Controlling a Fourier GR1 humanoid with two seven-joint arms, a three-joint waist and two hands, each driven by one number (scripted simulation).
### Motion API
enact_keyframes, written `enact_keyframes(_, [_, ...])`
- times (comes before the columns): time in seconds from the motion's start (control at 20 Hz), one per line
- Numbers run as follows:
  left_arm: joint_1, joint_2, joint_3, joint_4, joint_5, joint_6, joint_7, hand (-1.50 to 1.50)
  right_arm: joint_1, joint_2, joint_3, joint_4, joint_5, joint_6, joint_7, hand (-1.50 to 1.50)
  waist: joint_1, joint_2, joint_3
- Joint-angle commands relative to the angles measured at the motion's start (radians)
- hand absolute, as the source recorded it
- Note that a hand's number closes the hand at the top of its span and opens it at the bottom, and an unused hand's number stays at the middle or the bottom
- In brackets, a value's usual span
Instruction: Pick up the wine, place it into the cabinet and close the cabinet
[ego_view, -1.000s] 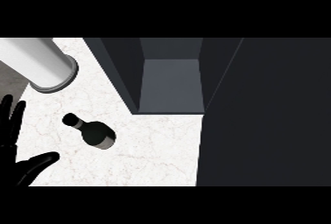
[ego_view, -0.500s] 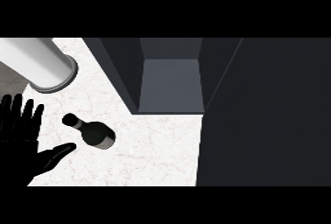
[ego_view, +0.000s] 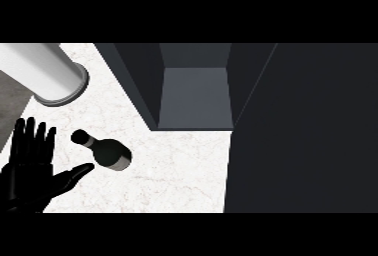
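Observation:
The wine bottle (ego_view: 108, 151) stands on the white marble counter (ego_view: 173, 175), dark, seen from above with its neck toward the upper left. My left hand (ego_view: 31, 172) is at the lower left, open, fingers straight and pointing up, thumb stretched toward the bottle's base. It lies just left of the bottle and does not touch it. The open cabinet (ego_view: 194, 97) shows a grey inner floor at the upper middle. My right hand shows nowhere.
A large white cylinder (ego_view: 46, 70) lies at the upper left, close above the hand. The cabinet's dark door (ego_view: 303, 130) fills the right side, its edge running down beside the counter.
My left hand has come up and to the right from the lower left edge, closer to the bottle. The bottle and cabinet have not moved.

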Motion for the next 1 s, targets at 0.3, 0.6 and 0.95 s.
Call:
enact_keyframes(0.3, [-0.034, -0.005, -0.026, 0.154, 0.014, -0.001, -0.11, -1.5, 0.034, 0.004, -0.016, -0.152, -0.1, -0.006, 0.074, -1.5, -0.002, 0.0, 0.0])
enact_keyframes(0.6, [-0.054, 0.006, 0.035, 0.317, 0.058, -0.137, -0.219, -1.5, -0.025, 0.019, 0.002, -0.101, -0.057, -0.02, 0.079, -1.5, 0.002, 0.001, 0.0])
enact_keyframes(0.95, [-0.099, 0.003, 0.036, 0.422, 0.046, -0.14, -0.271, -1.5, -0.008, 0.03, 0.009, -0.161, -0.068, -0.02, 0.104, -1.5, -0.003, 0.0, 0.0])
